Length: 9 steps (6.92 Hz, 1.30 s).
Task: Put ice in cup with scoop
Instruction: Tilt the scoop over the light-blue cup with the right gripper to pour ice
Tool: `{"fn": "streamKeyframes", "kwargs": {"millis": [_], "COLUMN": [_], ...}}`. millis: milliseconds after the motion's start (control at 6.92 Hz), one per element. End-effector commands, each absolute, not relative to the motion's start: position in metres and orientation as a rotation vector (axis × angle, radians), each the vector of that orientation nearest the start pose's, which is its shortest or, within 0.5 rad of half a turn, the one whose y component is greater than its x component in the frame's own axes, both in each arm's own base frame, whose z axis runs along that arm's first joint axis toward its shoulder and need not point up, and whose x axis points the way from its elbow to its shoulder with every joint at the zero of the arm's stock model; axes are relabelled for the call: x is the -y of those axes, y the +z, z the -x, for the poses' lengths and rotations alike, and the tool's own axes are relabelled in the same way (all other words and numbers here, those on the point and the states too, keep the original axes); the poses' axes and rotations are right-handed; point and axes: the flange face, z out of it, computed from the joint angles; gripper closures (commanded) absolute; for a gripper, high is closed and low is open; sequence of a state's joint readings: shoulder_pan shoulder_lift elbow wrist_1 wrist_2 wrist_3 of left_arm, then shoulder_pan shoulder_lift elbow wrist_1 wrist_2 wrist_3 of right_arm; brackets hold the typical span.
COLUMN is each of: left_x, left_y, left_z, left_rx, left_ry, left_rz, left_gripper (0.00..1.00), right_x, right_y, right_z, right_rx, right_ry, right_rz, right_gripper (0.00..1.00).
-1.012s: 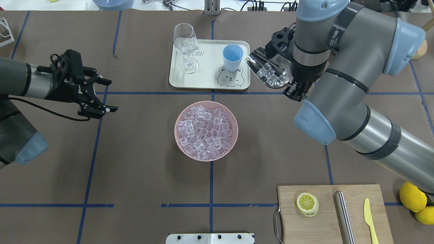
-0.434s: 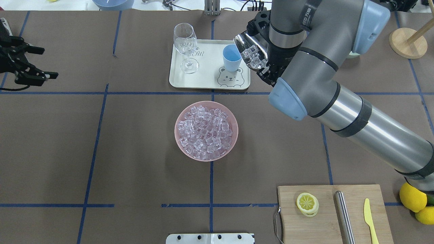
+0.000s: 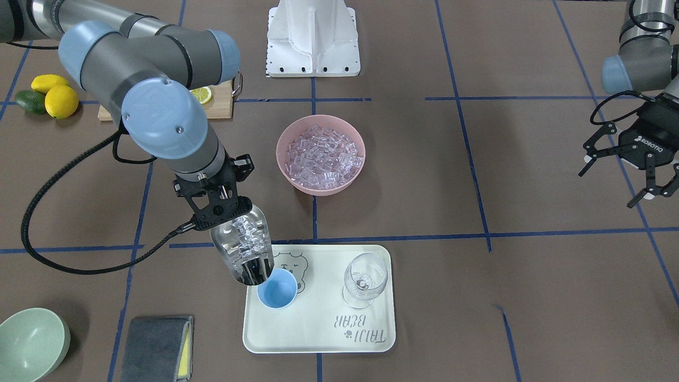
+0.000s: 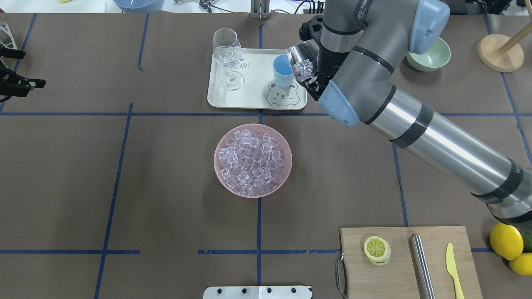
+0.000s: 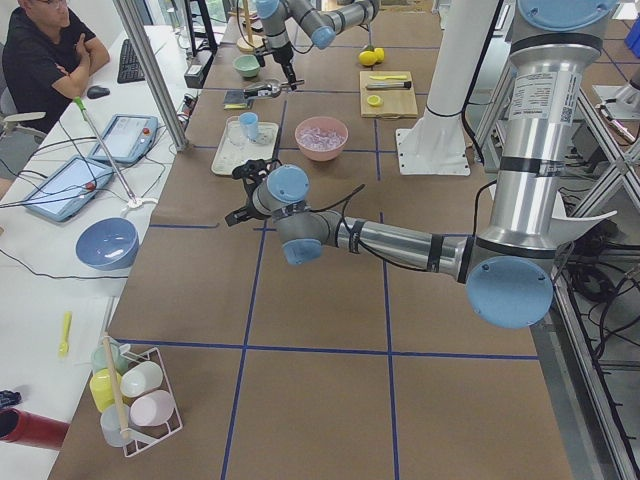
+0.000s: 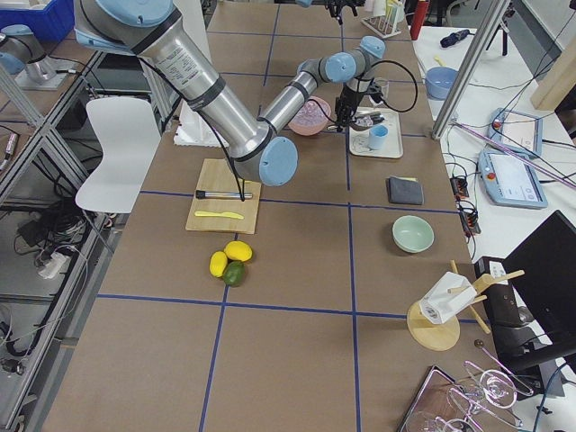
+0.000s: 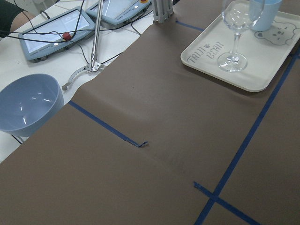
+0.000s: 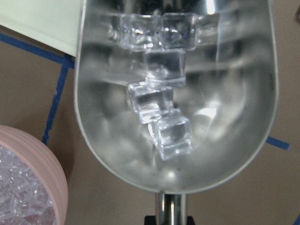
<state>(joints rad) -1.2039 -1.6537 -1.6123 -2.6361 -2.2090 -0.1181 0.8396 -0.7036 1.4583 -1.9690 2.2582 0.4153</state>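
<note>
My right gripper [image 3: 216, 208] is shut on the handle of the steel scoop [image 3: 244, 249], which tilts tip-down. The scoop's tip [image 4: 296, 54] hangs at the rim of the light-blue cup [image 4: 282, 72] on the cream tray [image 4: 249, 93]. Several clear ice cubes [image 8: 161, 75] lie in the scoop's bowl [image 8: 225, 140], some near its lip. More ice [image 4: 251, 162] fills the pink bowl [image 3: 281, 143] at mid-table. No ice shows inside the cup [image 3: 277, 291]. My left gripper [image 3: 620, 185] hangs open and empty far off at the table's left side.
A clear wine glass [image 4: 227, 58] stands on the tray left of the cup. A cutting board [image 4: 399, 270] holds a lemon slice, a steel cylinder and a yellow knife. A pale green bowl [image 4: 432, 56], lemons [image 4: 505, 241] and a grey cloth [image 3: 156, 347] lie around.
My right arm has carried the loaded scoop left from beside the tray until its tip is at the cup's rim, tilting it more. My left arm has drawn back to the table's left edge.
</note>
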Motion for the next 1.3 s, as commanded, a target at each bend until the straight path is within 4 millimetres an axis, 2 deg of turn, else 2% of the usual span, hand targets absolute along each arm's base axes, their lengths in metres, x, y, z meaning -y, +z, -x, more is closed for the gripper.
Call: {"fn": "streamKeyframes", "kwargs": {"millis": [0,289,578,723,1157], "left_x": [0.526,0.522,0.519,0.519,0.52], "left_y": [0.478,0.484,0.491,0.493,0.497], "left_z": [-0.122,-0.121,-0.119,-0.119,-0.12], "left_rx": [-0.826,-0.826,-0.825,-0.825,-0.825], "left_ry": [0.589,0.587,0.584,0.583,0.585], "left_rz": [-0.983,-0.972,-0.962,-0.959,-0.956], "left_gripper": [0.0,0.0,0.0,0.0,0.0], "right_x": [0.597,0.591,0.588,0.587,0.584], "right_y": [0.199,0.197,0.17,0.168,0.137], "right_z": [0.455,0.46,0.46,0.457,0.44], "right_rx": [0.765,0.758,0.722,0.707,0.553], "right_ry": [-0.432,-0.438,-0.446,-0.462,-0.566], "right_rz": [0.113,0.134,0.179,0.191,0.221], "right_gripper": [1.0,1.0,1.0,1.0,1.0]}}
